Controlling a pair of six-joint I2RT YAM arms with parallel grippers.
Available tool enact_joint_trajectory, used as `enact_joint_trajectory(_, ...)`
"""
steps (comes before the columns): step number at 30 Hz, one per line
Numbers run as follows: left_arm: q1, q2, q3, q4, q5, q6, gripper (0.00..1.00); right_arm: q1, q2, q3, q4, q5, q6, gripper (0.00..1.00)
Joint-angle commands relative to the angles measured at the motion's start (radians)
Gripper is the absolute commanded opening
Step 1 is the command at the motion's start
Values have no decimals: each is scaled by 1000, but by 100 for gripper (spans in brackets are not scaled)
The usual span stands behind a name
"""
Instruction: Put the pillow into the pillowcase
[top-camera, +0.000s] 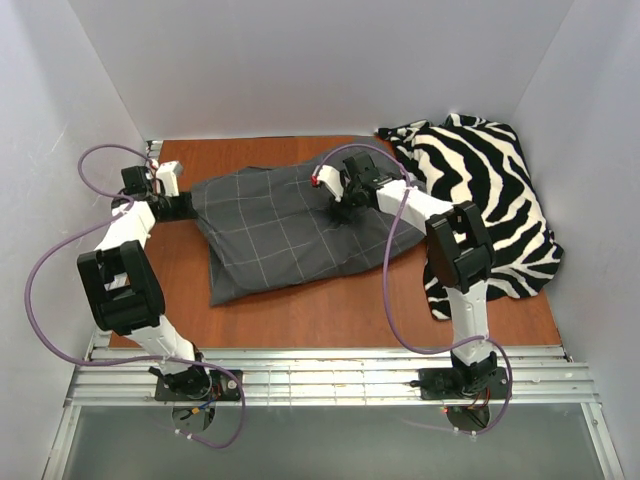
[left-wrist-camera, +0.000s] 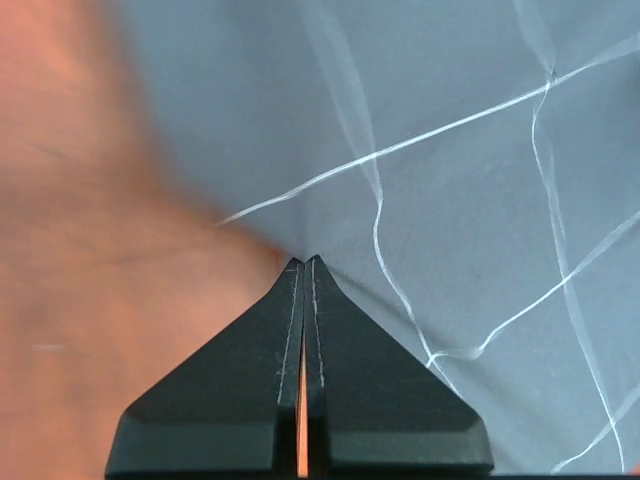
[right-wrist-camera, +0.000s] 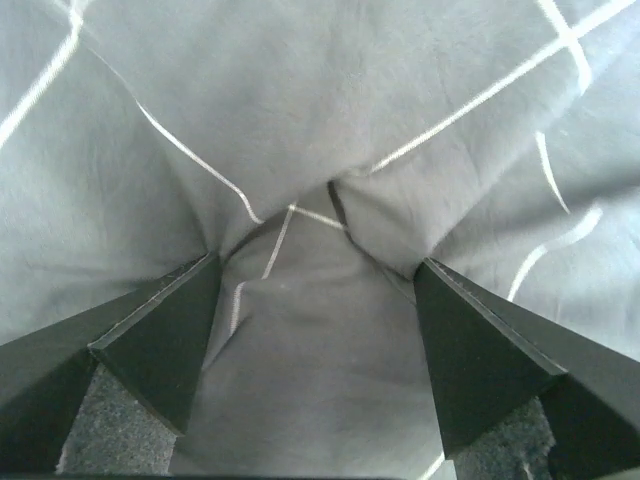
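Note:
The dark grey pillowcase (top-camera: 280, 235) with thin light grid lines lies bulging in the middle of the table. The pillow does not show in any view. My left gripper (top-camera: 192, 208) is at the case's far left corner. In the left wrist view (left-wrist-camera: 305, 262) its jaws are shut, with the cloth (left-wrist-camera: 450, 150) drawn to a point at the tips. My right gripper (top-camera: 340, 212) is on top of the case near its far right part. In the right wrist view (right-wrist-camera: 315, 280) it is open, its fingers (right-wrist-camera: 160, 340) pressed into the cloth (right-wrist-camera: 300, 110), with a fold bulging between them.
A black-and-white zebra-striped fabric (top-camera: 490, 190) lies heaped at the right, under the right arm's elbow. The wooden table (top-camera: 300, 320) shows bare in front of the case. White walls close in the left, back and right sides.

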Motion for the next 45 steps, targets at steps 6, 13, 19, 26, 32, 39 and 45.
enact_joint_trajectory(6, 73, -4, 105, -25, -52, 207, 36, -104, -147, -80, -266, -46, 39, 81)
enact_joint_trajectory(13, -121, -361, -104, -235, 159, 597, 91, -161, -496, -254, -344, -151, -120, 91)
enact_joint_trajectory(19, -447, -633, -406, -176, -45, 699, 93, -201, -777, -720, -104, 44, -502, 93)
enact_joint_trajectory(26, -706, -664, -701, 83, -328, 685, 94, -174, -807, -1012, 373, 92, -669, 98)
enact_joint_trajectory(32, -768, -483, -799, 378, -622, 660, 79, -134, -627, -1004, 622, 233, -673, 88)
enact_joint_trajectory(39, -613, -620, -467, 221, -498, 506, 0, -181, -734, -788, 523, 238, -424, 1)
enact_joint_trajectory(45, -482, -706, -152, 105, -341, 360, 0, -210, -947, -566, 337, 137, -280, 1)
